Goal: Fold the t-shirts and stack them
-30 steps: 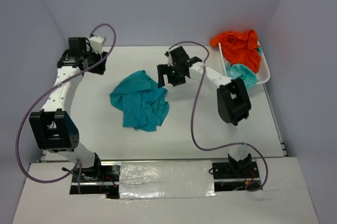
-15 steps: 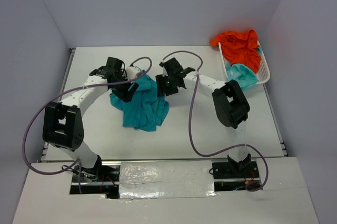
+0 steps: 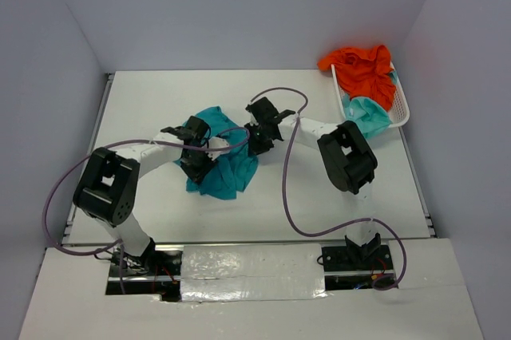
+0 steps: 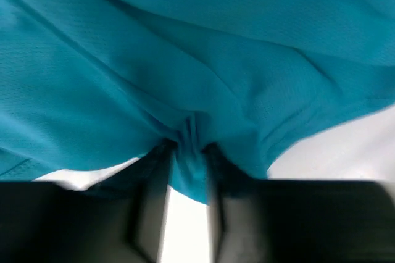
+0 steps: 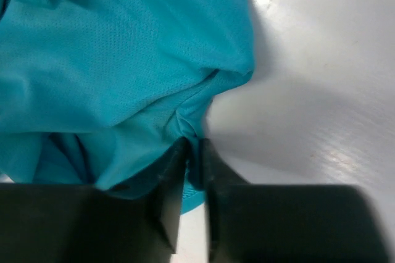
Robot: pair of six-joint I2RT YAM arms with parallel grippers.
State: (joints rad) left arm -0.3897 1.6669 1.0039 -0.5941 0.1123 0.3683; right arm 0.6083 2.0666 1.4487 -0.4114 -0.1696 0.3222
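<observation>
The crumpled teal t-shirt (image 3: pixel 227 174) lies on the table (image 3: pixel 160 96), left fingers (image 4: pixel 147 213) clenched on its left fold, right fingers (image 5: pixel 170 210) clenched on its right edge.

shirt (image 3: pixel 227 174): between left pincer (image 3: pixel 194 164), right pincer (image 3: pixel 257 145) | basket (image 3: pixel 404 112): far right, two shirts (image 3: pixel 363 77) apparently inside

Overhead view looks down on the whole counter (image 3: pixel 383 196); both wrist views, close-up, share the teal t-shirt (image 3: pixel 227 176).
</observation>
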